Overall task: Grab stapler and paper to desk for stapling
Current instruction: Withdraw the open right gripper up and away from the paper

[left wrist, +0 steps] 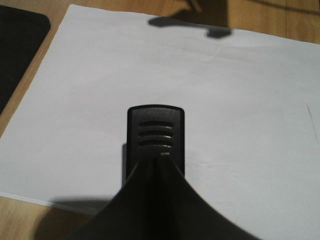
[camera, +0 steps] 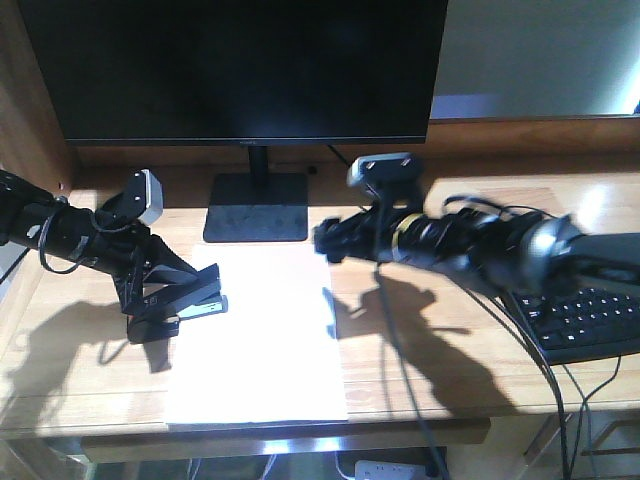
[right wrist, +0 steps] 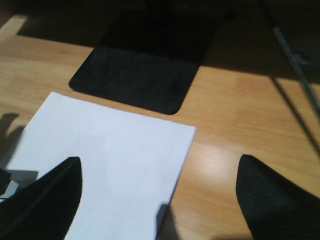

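Pinches rigid, light stapler (camera: pixel 195 303) by its rear with left fingers (left wrist: pixel 135 212), over left edge of paper (camera: pixel 265 340); holds right fingers (right wrist: pixel 45 205) spread.

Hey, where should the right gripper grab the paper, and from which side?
Probably its far right corner, coming from the right: the paper lies flat on the desk, that corner is bare near the open right gripper, and the stapler occupies the left edge.
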### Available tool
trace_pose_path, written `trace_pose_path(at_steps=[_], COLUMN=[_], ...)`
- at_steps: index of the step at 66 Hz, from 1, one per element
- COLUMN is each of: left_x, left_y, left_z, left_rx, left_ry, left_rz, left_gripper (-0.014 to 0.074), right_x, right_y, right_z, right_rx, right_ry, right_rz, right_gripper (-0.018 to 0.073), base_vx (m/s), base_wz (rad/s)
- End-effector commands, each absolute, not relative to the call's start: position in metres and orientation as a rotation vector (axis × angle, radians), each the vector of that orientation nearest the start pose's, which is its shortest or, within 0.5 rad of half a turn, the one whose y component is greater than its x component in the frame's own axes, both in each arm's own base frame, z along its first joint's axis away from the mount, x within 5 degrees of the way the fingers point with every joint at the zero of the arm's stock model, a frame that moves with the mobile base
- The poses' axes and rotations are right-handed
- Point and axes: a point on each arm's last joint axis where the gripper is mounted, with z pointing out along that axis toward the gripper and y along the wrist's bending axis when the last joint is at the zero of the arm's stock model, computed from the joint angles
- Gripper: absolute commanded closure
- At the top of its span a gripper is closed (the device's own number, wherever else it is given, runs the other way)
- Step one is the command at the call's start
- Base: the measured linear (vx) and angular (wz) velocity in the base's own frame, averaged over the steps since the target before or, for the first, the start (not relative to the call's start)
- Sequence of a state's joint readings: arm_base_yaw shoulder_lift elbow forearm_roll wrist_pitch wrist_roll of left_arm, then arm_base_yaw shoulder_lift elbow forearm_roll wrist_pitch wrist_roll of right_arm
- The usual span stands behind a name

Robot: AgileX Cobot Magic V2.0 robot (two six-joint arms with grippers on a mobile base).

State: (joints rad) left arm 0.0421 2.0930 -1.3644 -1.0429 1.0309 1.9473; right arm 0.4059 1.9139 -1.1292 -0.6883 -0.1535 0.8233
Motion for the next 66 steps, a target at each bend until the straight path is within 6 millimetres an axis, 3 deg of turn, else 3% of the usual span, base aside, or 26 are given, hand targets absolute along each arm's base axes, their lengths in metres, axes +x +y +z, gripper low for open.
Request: trace_pose_path(at_steps=[1, 16, 29, 45, 66], left_x=[0.406, 0.406, 0.406, 0.406, 0.406], left_y=[-0.055, -0.055, -0.055, -0.055, -0.055], left_z=[0.189, 0.189, 0.189, 0.189, 0.189], left_rx=[1.389, 1.389, 1.389, 1.389, 1.389], left_ry=[1.835, 1.835, 1.835, 1.835, 1.835], left_rz=[-0.676, -0.676, -0.676, -0.676, -0.676], left_gripper=[0.0603, 0.0603, 0.0603, 0.0603, 0.0603], right_x=[0.372, 0.343, 0.304, 0.243, 0.169], right_y=[0.158, 0.134, 0.117, 0.103, 0.072], right_z=[0.243, 0.311, 0.347, 0.356, 0.342], right_rx=[-0.362, -0.376, -0.381, -0.483, -0.455], right_ry=[2.010, 1.912, 1.820, 1.669, 1.608], right_rz=[0.363, 0.186, 0.153, 0.215, 0.221], right_gripper=[-0.0022, -0.0022, -0.0022, -0.0022, -0.0022], base_vx=[0.00, 0.00, 0.00, 0.00, 0.00], base_wz=[0.00, 0.00, 0.00, 0.00, 0.00])
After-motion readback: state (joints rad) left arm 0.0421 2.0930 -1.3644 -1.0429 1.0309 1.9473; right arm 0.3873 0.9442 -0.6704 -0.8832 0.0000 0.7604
